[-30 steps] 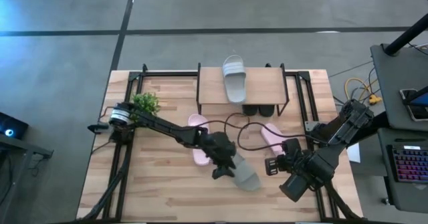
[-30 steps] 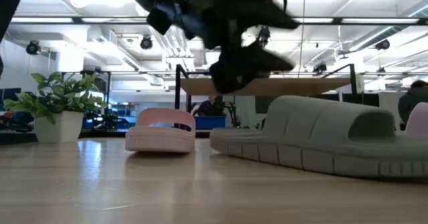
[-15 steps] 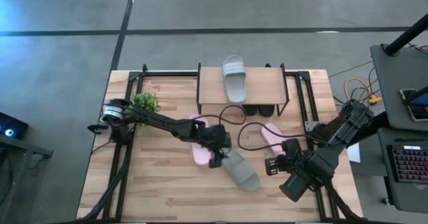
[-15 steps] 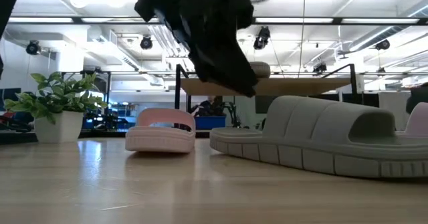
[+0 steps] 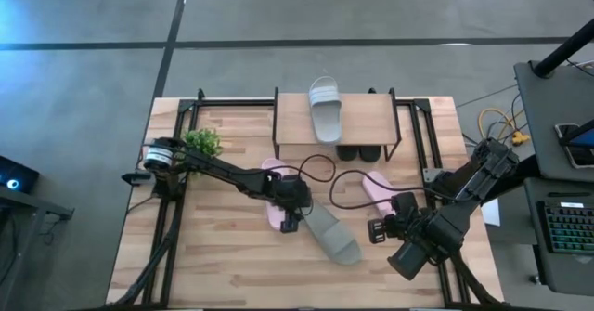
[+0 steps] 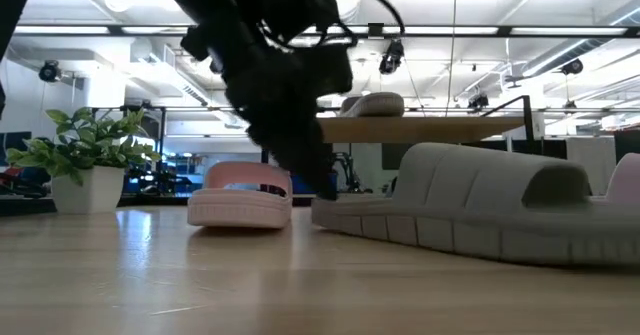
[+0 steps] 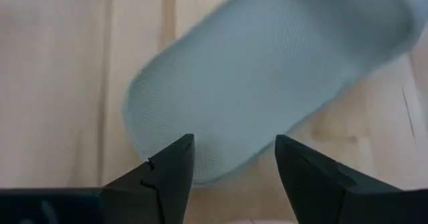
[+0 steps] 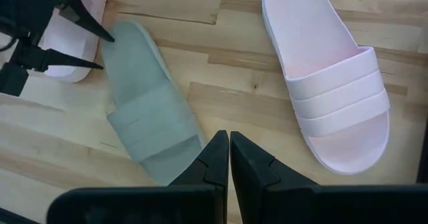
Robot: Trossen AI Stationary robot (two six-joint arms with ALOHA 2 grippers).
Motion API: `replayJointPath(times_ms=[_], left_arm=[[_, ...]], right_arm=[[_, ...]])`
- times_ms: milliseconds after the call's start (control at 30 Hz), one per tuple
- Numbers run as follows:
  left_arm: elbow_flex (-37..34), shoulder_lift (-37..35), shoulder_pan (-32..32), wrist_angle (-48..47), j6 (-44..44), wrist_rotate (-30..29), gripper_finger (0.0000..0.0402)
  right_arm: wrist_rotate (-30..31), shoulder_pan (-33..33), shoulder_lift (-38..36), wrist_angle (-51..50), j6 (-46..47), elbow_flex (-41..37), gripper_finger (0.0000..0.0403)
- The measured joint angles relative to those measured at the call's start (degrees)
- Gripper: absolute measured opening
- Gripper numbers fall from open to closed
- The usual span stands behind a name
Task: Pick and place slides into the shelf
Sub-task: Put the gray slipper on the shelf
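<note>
A light grey slide lies sole down on the table, near the middle. My left gripper is open and low over its heel end, one finger on either side. A second grey slide lies on the shelf's plank top. Two black slides sit under the shelf. One pink slide lies partly under my left arm, the other pink slide to the right. My right gripper is shut, right of the grey slide. My left gripper points down at the grey slide's heel end, open fingers on either side of it. I cannot tell whether they touch it. The slide lies flat on the table.
A small green plant in a white pot stands at the table's far left. Black cables loop across the table in front of the shelf. Black rails run along both table sides.
My left gripper has moved down and toward the table's left, from above the grey slide's middle to its heel end, tipping to point downward. The grey slide has stayed where it was.
</note>
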Motion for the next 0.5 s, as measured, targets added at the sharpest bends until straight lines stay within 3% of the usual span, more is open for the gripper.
replayJointPath(times_ms=[200,267,400,500], left_arm=[[-1.02,-0.02,-0.06,-0.94,-4.67,3.81,0.0165],[-1.24,-0.09,0.02,-1.07,-7.64,7.48,0.015],[-1.35,-0.09,-0.64,0.12,-12.58,20.31,0.0124],[-1.36,-0.09,-1.9,2.36,-13.3,23.18,0.011]], right_arm=[[0.0,0.0,0.0,-0.02,0.0,-0.03,0.0009],[0.0,0.0,0.0,0.0,0.02,-0.04,0.0009],[0.0,0.0,0.0,-0.01,0.0,-0.05,0.0009],[0.0,0.0,0.0,-0.03,-0.01,-0.05,0.0009]])
